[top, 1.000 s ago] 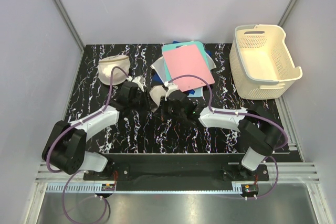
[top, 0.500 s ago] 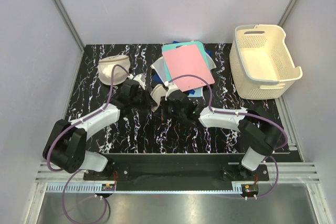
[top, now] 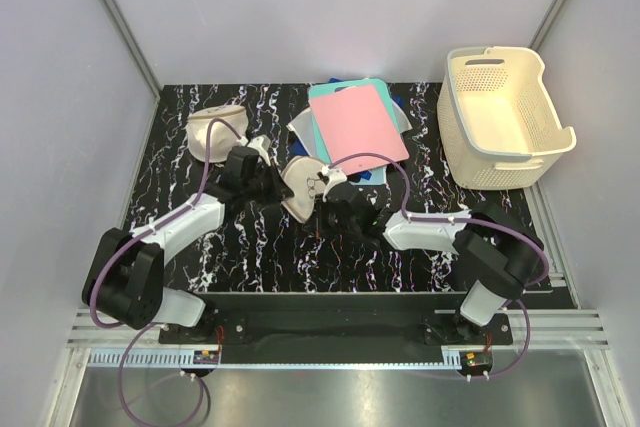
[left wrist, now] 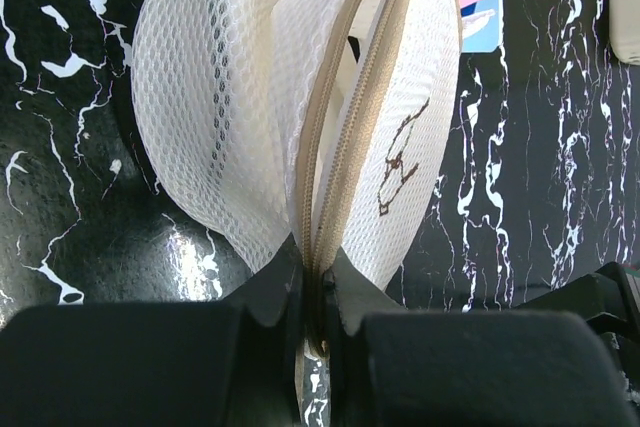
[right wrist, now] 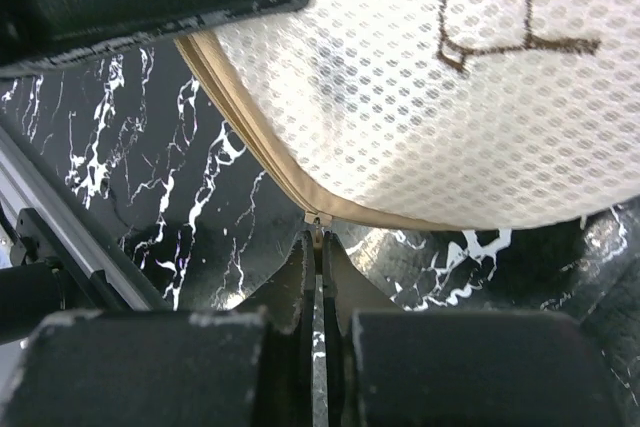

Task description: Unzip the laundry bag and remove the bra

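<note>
Laundry bag (top: 305,182), frame centre, looks soft, light mesh; left gripper (left wrist: 318,292) pinches rim zipper (left wrist: 345,147), right gripper (right wrist: 318,267) clamps zipper pull (right wrist: 318,227).

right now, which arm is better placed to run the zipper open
Right. The right pincer is shut on the zipper pull at the rim of the laundry bag; the left pincer only clamps the zipped rim, anchoring it.

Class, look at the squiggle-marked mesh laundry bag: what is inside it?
The laundry bag shows only pale folds and a small dark streak through its mesh; its rim zipper looks partly open, but the contents are covered and cannot be identified.
</note>
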Tool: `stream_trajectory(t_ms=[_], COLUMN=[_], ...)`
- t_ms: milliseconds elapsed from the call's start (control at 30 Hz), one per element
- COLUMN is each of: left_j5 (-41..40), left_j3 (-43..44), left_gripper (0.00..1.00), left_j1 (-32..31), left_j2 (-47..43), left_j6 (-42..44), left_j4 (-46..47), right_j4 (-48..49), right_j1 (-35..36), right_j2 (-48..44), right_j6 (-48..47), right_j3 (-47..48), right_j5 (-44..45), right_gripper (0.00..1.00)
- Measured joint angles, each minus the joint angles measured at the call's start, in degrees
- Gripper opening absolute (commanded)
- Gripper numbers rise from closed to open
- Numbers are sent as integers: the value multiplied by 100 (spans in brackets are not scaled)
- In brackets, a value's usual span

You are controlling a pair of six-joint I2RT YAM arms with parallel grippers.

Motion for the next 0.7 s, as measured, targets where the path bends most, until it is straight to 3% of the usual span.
stream_trajectory(t_ms=[200,233,267,400,433,700], left_j5=[44,50,57,74,72,52], left_j3=[52,61,68,68,68,-52], left_gripper=[2,6,19,48,50,54], left_j1=[7,9,9,20,31,55], left_j2=[15,24,24,24,24,-271], left_j6=[46,48,50,116,131,151], left_j4=[-63,-74,-83,-76,-70,-20], right_j4=[-7,-7,-7,-22,-31,-103], right_j1=[0,0,0,0,0,0], right_j2=[-94,-96,-96,-96,-96,-96], right_j6=[22,22,22,22,22,22], right_j3=[-81,-81,-81,-81,-81,-79], right_j5=[42,42,44,37,35,-28], right_gripper=[0,0,0,0,0,0])
